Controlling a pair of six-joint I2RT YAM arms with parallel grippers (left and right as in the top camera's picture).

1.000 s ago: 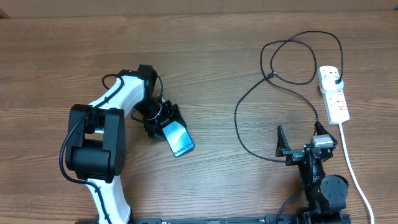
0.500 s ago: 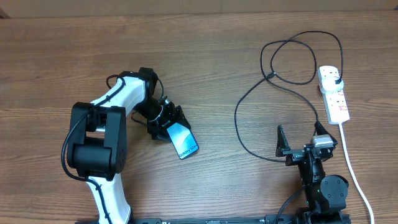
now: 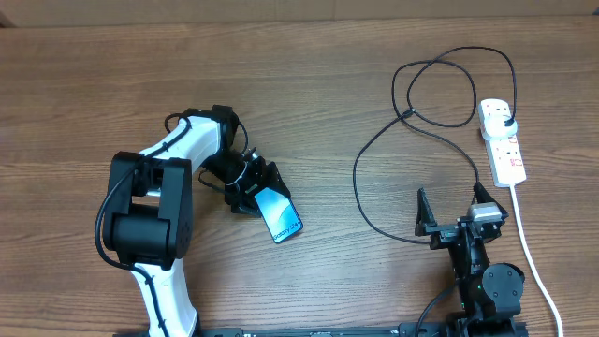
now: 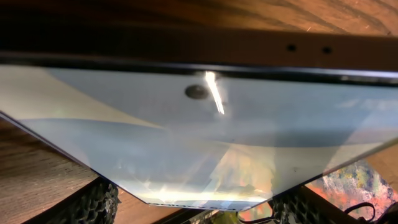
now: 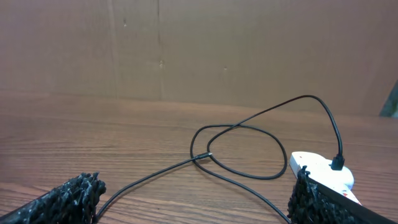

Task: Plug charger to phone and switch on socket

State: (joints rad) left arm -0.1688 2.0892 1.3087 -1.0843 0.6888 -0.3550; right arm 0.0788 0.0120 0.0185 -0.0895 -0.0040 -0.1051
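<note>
Fingers [image 4: 93, 202] of the left gripper [image 3: 255, 190]: both black pads show at the bottom corners of the wrist view, one on each side of the phone [image 3: 279, 213]. Read as closed on the phone's upper end, across its width. Phone sits left of centre in the overhead frame, screen up and lit, lower end angled toward the bottom right.

Right gripper [image 3: 451, 204]: bottom right of the overhead frame, spread wide, nothing between the pads. The charger [image 3: 356, 178] runs close past it, not gripped.

Progress, as a judgement:
- Done: black plug [image 3: 506, 122] is already seated in the socket [image 3: 503, 145], upper right of frame.
- Not done: cable into phone. Cable loops lie in the right half, well apart from the phone.
- Free connector tip: cannot place it for certain. A small stub at the crossing of the loops may be it.
- Switch: too small to tell on or off; counted as left to do.

Count: one phone, one charger, one socket with one thick white cord [image 3: 530, 253], two arms, all on one wooden table [image 3: 94, 94].
</note>
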